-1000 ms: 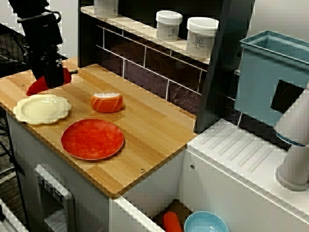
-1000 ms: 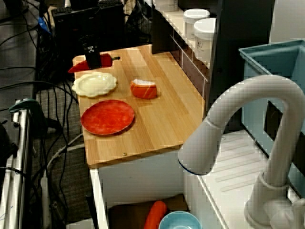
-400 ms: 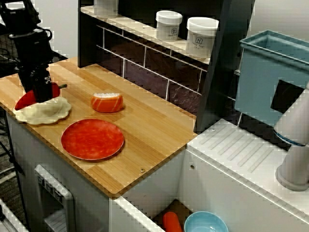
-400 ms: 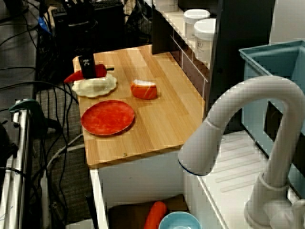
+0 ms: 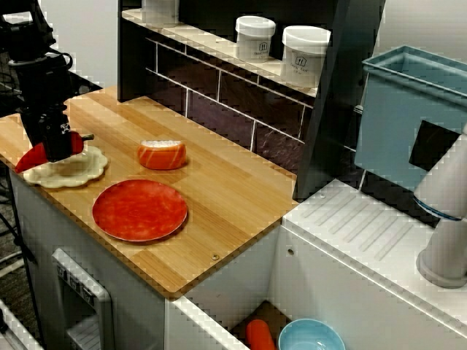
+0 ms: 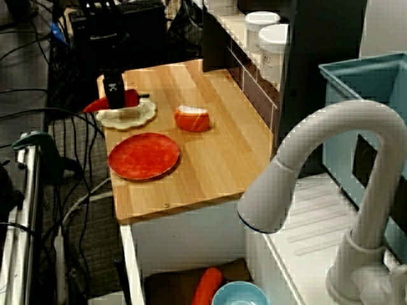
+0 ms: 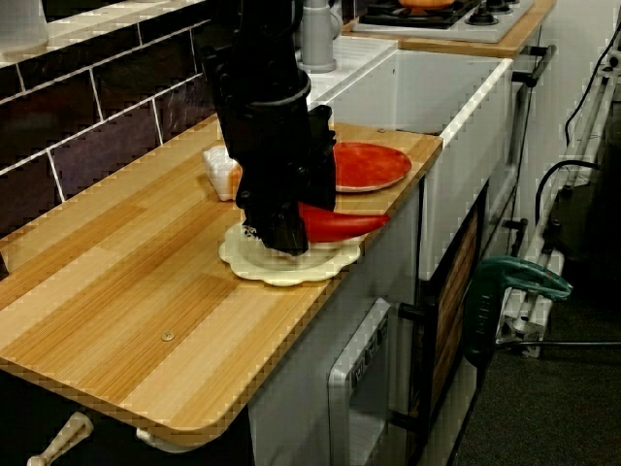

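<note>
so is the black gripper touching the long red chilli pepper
Touching. The view from the side shows the black gripper closed around the long red chilli pepper, which juts from its fingers.

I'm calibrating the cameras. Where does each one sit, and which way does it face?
View over the counter: high near the faucet, looking down across the wooden counter; the gripper shows at far left, gripping the red pepper.
View past the faucet: just behind it, looking along the counter; the gripper is small at the far end.
View from the counter's end: above the counter at the opposite end, facing the red plate; the gripper fills the middle.
All share the cream plate under the gripper.
</note>
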{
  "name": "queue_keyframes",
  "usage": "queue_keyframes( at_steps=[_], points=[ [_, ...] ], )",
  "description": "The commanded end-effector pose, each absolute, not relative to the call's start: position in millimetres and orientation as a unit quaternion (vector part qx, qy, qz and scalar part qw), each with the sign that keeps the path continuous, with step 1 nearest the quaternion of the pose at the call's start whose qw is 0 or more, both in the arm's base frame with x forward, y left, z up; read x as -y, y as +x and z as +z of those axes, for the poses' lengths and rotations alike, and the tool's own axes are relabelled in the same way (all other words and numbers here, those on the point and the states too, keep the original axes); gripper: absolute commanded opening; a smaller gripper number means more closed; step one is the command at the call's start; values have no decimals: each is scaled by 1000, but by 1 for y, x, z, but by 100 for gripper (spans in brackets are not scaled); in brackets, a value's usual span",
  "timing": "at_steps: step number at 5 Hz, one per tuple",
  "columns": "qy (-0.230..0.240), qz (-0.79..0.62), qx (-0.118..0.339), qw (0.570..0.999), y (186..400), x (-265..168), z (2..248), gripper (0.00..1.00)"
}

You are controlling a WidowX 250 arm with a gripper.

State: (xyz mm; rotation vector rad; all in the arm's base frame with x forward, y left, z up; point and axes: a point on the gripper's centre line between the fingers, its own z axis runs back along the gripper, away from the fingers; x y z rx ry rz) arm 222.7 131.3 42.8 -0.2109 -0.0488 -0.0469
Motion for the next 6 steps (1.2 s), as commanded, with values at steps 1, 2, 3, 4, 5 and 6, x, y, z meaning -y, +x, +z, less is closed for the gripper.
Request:
queue_keyframes(
  at_steps=[1,2,3,4,5,6],
  points=[
    [-103,-27,41,993,231,-142,52,100],
    [-104,-29,44,993,233,-141,53,100],
    [-113,-43,44,992,237,-136,59,100],
    [-125,-94,63,986,240,-125,69,100],
    [-108,-108,67,986,247,-119,75,100],
    [-103,-132,73,983,255,-116,79,100]
  ],
)
